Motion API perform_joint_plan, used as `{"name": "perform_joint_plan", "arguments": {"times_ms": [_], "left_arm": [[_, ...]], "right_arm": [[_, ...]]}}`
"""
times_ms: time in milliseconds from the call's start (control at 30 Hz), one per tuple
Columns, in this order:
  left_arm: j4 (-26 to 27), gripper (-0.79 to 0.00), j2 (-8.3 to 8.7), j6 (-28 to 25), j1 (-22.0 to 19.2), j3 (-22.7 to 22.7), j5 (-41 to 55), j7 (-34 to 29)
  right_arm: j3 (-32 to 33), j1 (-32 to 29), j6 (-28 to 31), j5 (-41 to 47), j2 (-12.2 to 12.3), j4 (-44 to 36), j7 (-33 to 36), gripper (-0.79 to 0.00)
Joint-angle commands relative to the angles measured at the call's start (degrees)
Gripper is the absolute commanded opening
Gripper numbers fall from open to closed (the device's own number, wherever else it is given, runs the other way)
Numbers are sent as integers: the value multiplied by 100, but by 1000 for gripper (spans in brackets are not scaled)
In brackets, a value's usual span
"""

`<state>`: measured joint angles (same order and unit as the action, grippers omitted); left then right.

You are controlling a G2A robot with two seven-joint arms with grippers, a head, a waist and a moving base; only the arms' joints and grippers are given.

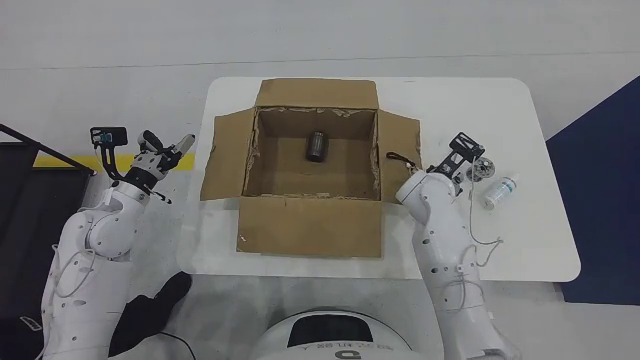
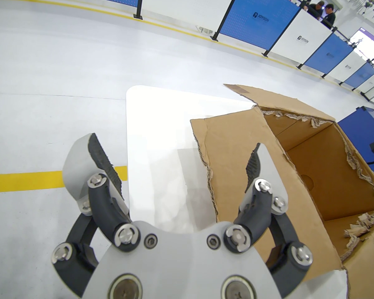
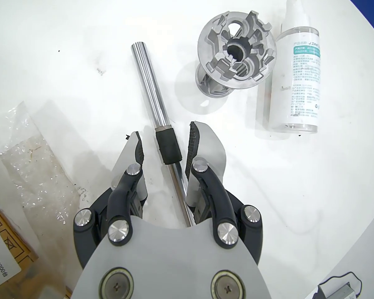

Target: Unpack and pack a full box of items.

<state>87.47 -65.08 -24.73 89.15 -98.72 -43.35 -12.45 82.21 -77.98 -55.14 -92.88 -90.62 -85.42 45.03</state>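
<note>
The box (image 1: 310,228) sits open in the middle of the white desk (image 1: 480,120), all four flaps folded out. It is plain brown corrugated cardboard. From above, one dark cylinder (image 1: 317,146) lies on its side on the box floor, toward the far wall. The left wrist view does not reach that floor. It brings out the box's (image 2: 237,144) torn, ragged inner rims, with shreds of card in a bottom corner and a creased left flap.

The left jaws hang wide open past the box's left flap, partly over the pale floor with its yellow line (image 2: 25,180), and hold nothing. Their pads are black and ribbed, set on bright metal plates.

The right jaws are just right of the box's right flap, low over the desk. They are open and straddle a rod (image 3: 149,85) without closing on it. The rod is a polished steel bar with a matt black band, and that band lies between the pads.

Farther right of the box, a grey cast-metal spool (image 3: 237,54) with two round flanges and a ribbed hub stands beside the rod. Beyond it a clear bottle (image 3: 296,76) with a white cap and a printed label lies on its side. From above these two are small shapes. A crumpled clear bag (image 3: 34,169) lies against the box's right side.
</note>
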Motion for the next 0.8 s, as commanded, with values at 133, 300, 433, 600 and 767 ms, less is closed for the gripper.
{"name": "perform_joint_plan", "arguments": {"times_ms": [133,300,433,600,767], "left_arm": [[0,0,0,0,0,0,0,0],[0,0,0,0,0,0,0,0],[0,0,0,0,0,0,0,0],[0,0,0,0,0,0,0,0],[0,0,0,0,0,0,0,0]], "right_arm": [[-17,64,-45,-182,-31,170,121,-616],[7,90,-43,-336,-52,237,247,-683],[21,71,8,-455,-68,221,333,-785],[17,11,124,-568,-90,28,408,-785],[97,-351,188,-294,-113,-704,121,-785]]}}
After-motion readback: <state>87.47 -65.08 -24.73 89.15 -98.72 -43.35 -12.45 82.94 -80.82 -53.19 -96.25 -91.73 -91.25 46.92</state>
